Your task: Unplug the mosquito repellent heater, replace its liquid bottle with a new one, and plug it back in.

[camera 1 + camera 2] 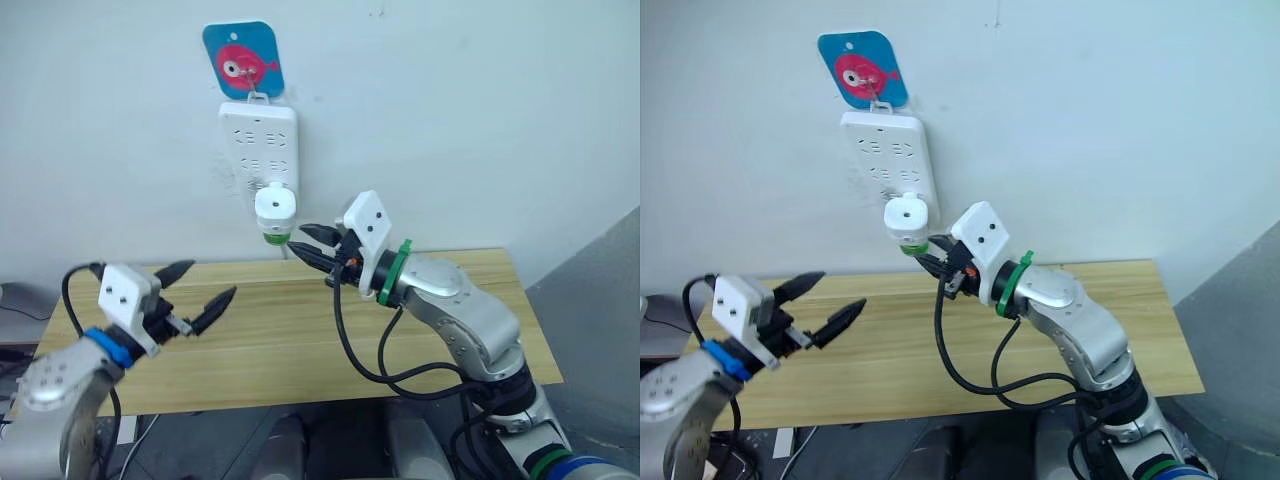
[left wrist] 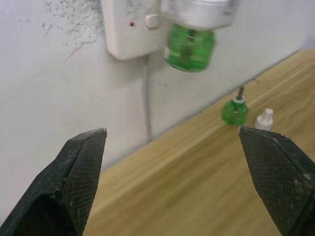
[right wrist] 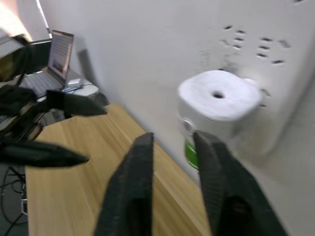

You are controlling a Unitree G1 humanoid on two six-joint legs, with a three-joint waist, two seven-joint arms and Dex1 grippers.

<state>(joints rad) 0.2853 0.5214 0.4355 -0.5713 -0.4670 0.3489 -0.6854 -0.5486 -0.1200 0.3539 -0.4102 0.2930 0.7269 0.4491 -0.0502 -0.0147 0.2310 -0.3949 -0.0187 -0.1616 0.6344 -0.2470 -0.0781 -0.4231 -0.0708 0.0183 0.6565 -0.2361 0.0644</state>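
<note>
Still plugged in: we line up on the heater before pulling

Now we judge the step in hand to be the unplugging, with nothing yet gripped. On the wall hangs the power strip [image 1: 258,145], and the mosquito repellent heater [image 1: 275,211] sits in its lowest socket, a green liquid bottle [image 1: 273,238] showing under it. To do this well, we should bring the right jaws up around the white body, not the bottle, close firmly, and pull straight off the wall, so that the prongs come out square and the hanging strip is not dragged along.

Our right arm reaches up across the table [image 1: 480,300], forearm angled toward the wall, with the right gripper [image 1: 312,243] just below and beside the bottle; its jaws are nearly together and empty. Our left arm is bent low over the near edge, and the left gripper [image 1: 203,290] points at the wall with jaws wide apart, holding nothing. Far down the table, by the wall, stand a spare green bottle [image 2: 235,110] and a small white cap [image 2: 264,119].
</note>
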